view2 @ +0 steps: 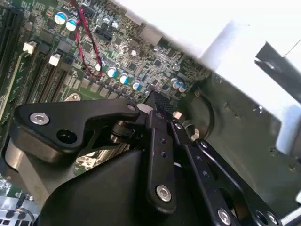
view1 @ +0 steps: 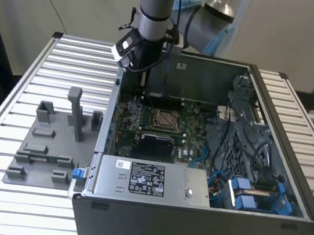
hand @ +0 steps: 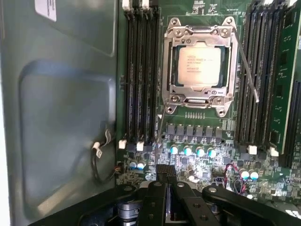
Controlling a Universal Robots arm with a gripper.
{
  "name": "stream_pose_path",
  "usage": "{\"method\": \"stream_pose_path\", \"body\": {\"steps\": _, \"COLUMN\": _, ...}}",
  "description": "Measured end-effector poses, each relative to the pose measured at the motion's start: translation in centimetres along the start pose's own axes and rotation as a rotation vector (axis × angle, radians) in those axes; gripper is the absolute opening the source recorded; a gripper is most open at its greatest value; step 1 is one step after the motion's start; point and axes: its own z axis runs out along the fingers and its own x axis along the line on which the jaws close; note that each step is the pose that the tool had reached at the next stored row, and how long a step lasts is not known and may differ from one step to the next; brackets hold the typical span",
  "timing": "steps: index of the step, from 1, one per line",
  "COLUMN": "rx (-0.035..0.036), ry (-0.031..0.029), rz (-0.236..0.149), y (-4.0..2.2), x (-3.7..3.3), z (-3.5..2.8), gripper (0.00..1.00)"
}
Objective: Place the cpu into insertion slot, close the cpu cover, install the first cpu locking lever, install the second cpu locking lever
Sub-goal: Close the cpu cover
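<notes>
Around the silvery-tan chip [hand: 199, 66] the cover [hand: 173, 70] gleams silver, the board [hand: 211, 9] is green with pale-blue-topped capacitors [hand: 187, 151], and the gripper [hand: 167, 174] is black.

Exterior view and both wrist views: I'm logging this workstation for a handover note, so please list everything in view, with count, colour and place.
table: one, silver, slatted, under everything
computer case: one, dark grey, open-topped, on the table
fixture plate: one, grey with upright stands, on the table at the exterior view's left of the case
circuit board: one, green, on the case floor
box: one, grey with a white label, at the case's near wall
memory slots: two banks, black, flanking the cpu cover
cpu: one, silvery-tan, showing through the cover's window
cpu cover: one, silver, down over the cpu
locking levers: two, thin silver rods, beside the cover, angled away
arm: one, grey
hand: one, black, shut, empty, over the board
</notes>
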Motion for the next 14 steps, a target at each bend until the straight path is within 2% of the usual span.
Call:
{"method": "stream_pose_path", "body": {"steps": 4, "rx": 0.0, "ry": 0.0065, "rz": 0.0, "y": 0.45, "x": -0.05, "z": 0.0, "gripper": 0.11}}
{"method": "stream_pose_path", "body": {"steps": 9, "rx": 0.0004, "ry": 0.0142, "rz": -0.001, "y": 1.32, "x": -0.18, "z": -0.06, "gripper": 0.11}}
{"method": "stream_pose_path", "body": {"steps": 14, "rx": 0.0003, "ry": 0.0265, "rz": -0.001, "y": 2.09, "x": -0.19, "z": -0.1, "gripper": 0.11}}
